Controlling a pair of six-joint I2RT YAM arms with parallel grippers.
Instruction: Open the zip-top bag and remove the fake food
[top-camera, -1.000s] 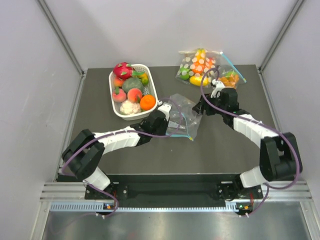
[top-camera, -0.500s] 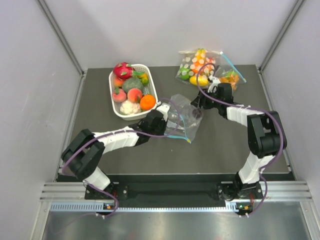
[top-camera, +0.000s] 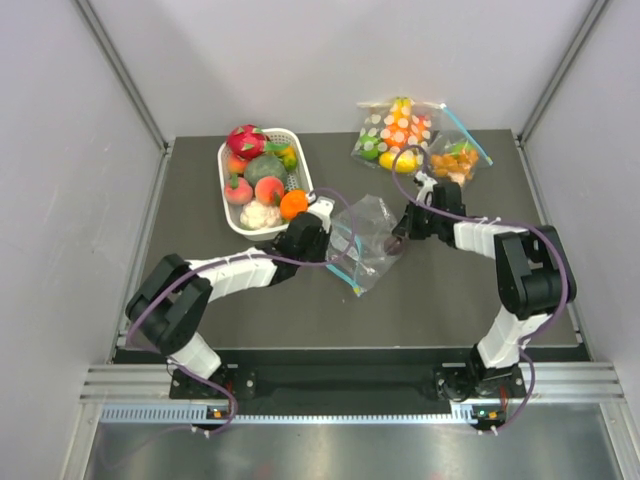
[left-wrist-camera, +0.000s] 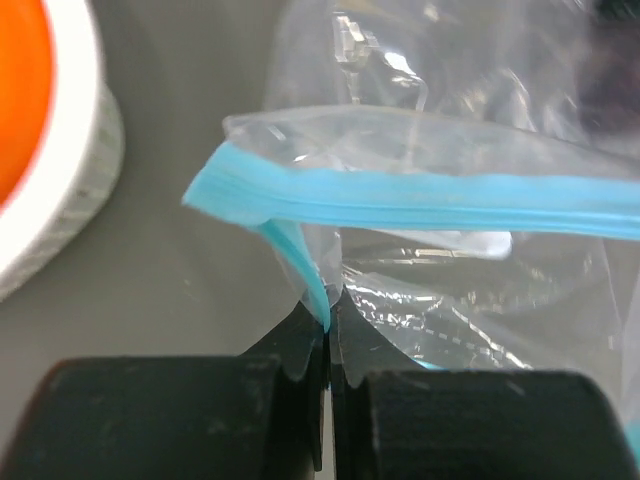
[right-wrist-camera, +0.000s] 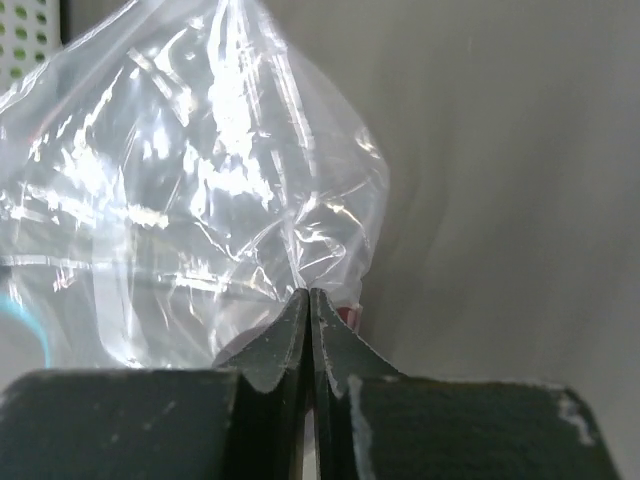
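The zip-top bag (top-camera: 368, 243) is lying puffed and crumpled on the dark counter (top-camera: 450, 300) in the top view, just beside the white basket (top-camera: 228, 205) and strung between the two arms. The left tool (top-camera: 325, 232) is meeting its left edge and the right tool (top-camera: 405, 228) its right side. The fake food (top-camera: 245, 142) is sitting in the bag, by the right tool.

In the left wrist view, the left tool's jaws are pressing fully together on one end of the teal zip strip (left-wrist-camera: 450, 190), where a lip of it is folding down. The rest of the strip is running off to the right.

In the right wrist view, the right tool's jaws are likewise pinched tight, on a tuck of clear film. A reddish bit of the fake food is showing beside them.

The bag is looking very light, limp and slick. Plain film is likely to be stretching or sliding out of a pinch, while the thicker, stiffer strip is offering the surer hold. Any pulling apart is calling for gentleness.
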